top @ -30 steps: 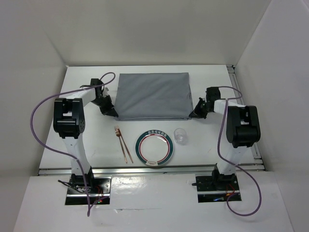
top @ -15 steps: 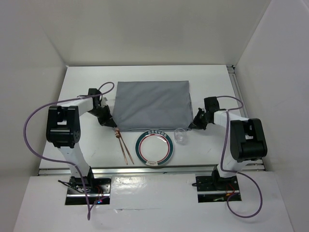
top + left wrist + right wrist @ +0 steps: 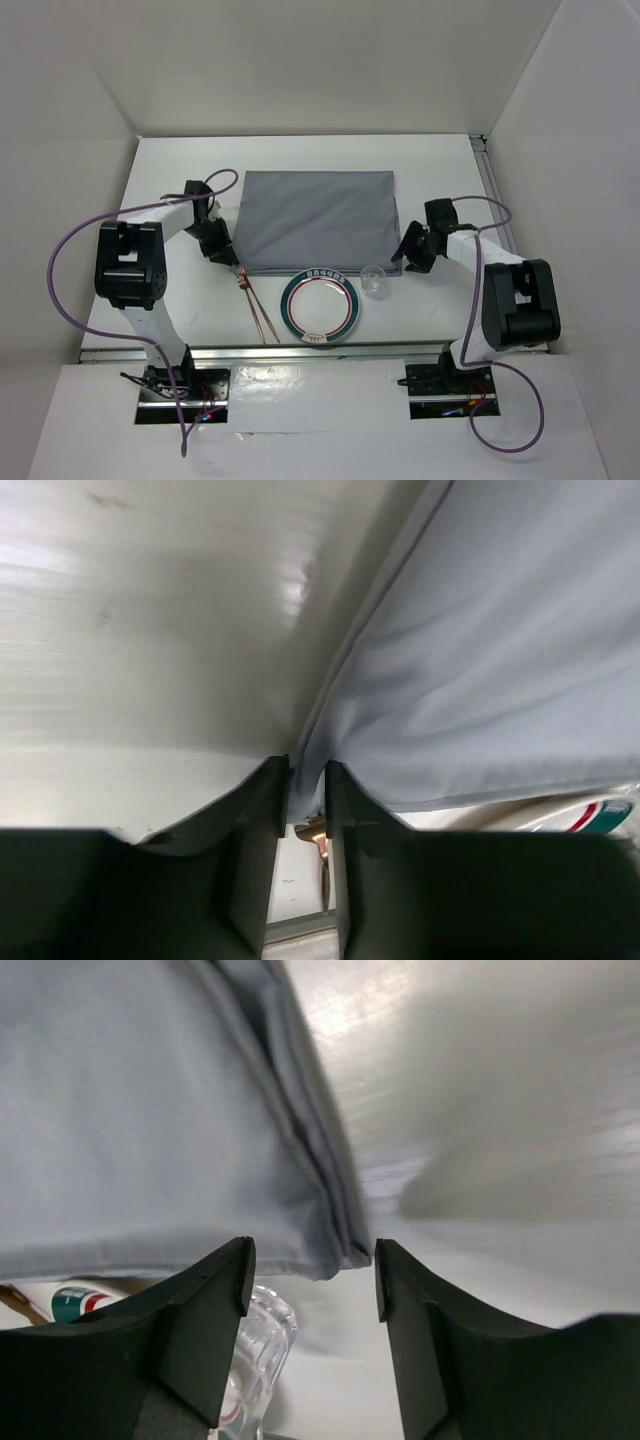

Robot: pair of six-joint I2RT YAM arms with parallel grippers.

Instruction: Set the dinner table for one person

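Observation:
The grey cloth mat lies flat on the white dinner table, its near edge just behind the plate. My left gripper is at the mat's near left corner. In the left wrist view that gripper is open by a narrow gap, and the corner of the mat still sits between the tips. My right gripper is at the near right corner. In the right wrist view it is open wide, and the mat's corner lies loose between its fingers.
A clear glass stands right of the plate, close to my right gripper's left finger. Copper forks lie left of the plate, their tips by my left gripper. An aluminium rail edges the table's near side.
Both arms drew the mat toward the near side until its edge reached the plate. Both grippers, shut on the mat's near corners before, have opened.

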